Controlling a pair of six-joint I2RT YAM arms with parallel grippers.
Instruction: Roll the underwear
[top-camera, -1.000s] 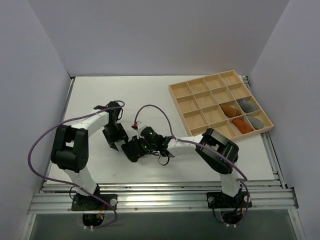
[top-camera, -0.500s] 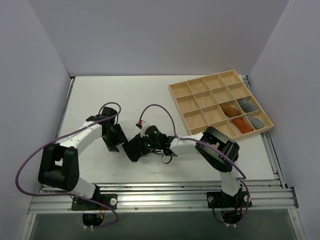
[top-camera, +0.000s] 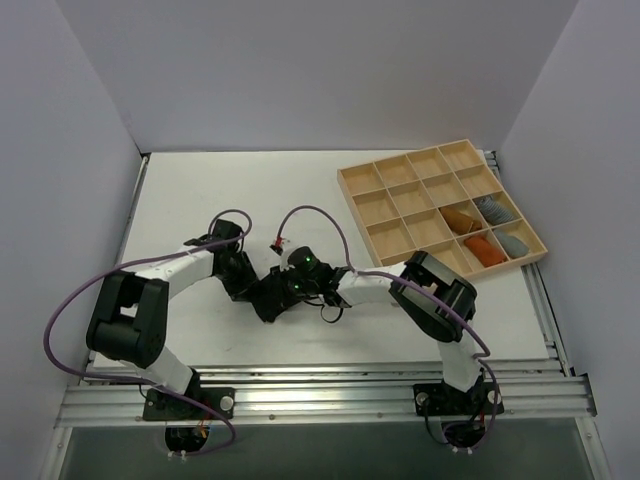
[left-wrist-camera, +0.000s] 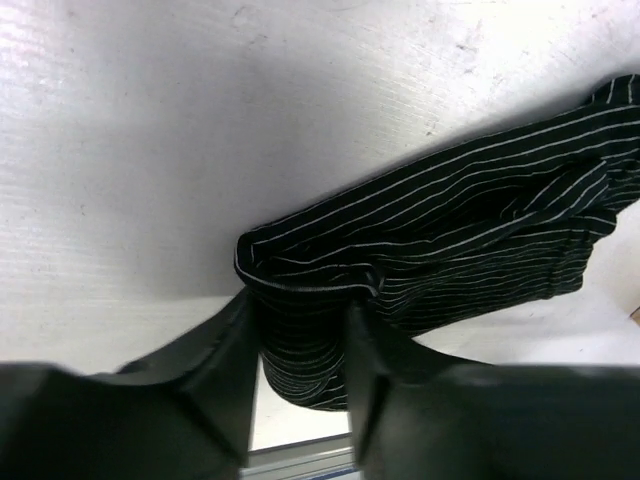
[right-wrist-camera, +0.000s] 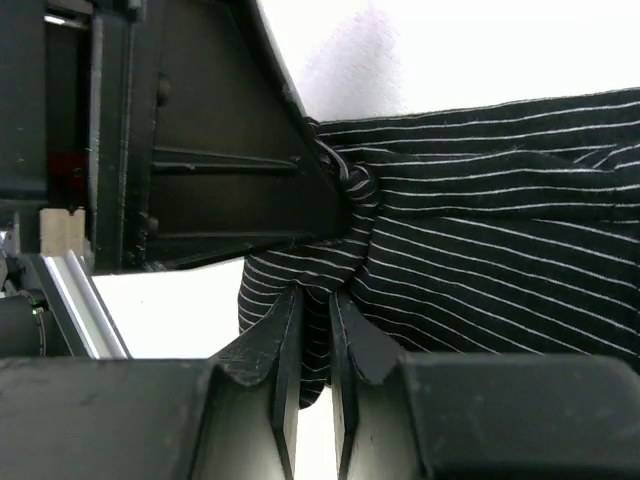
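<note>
The underwear (top-camera: 266, 300) is a bunched black garment with thin pale stripes, lying on the white table between the two arms. In the left wrist view the underwear (left-wrist-camera: 450, 230) stretches to the right, and my left gripper (left-wrist-camera: 300, 312) is closing on a bunched fold at its end. In the right wrist view my right gripper (right-wrist-camera: 317, 300) is shut on the lower edge of the underwear (right-wrist-camera: 500, 220), its fingers almost together with fabric between them. In the top view the left gripper (top-camera: 248, 284) and right gripper (top-camera: 282, 292) sit close together on the garment.
A wooden tray (top-camera: 343, 178) with several compartments stands at the back right; orange rolls (top-camera: 483, 250) and grey rolls (top-camera: 492, 208) lie in its right compartments. Purple cables loop over both arms. A metal rail (top-camera: 330, 385) runs along the near edge.
My left gripper has moved right, from beside the underwear onto its left end, next to the right gripper. The right gripper has stayed on the garment.
</note>
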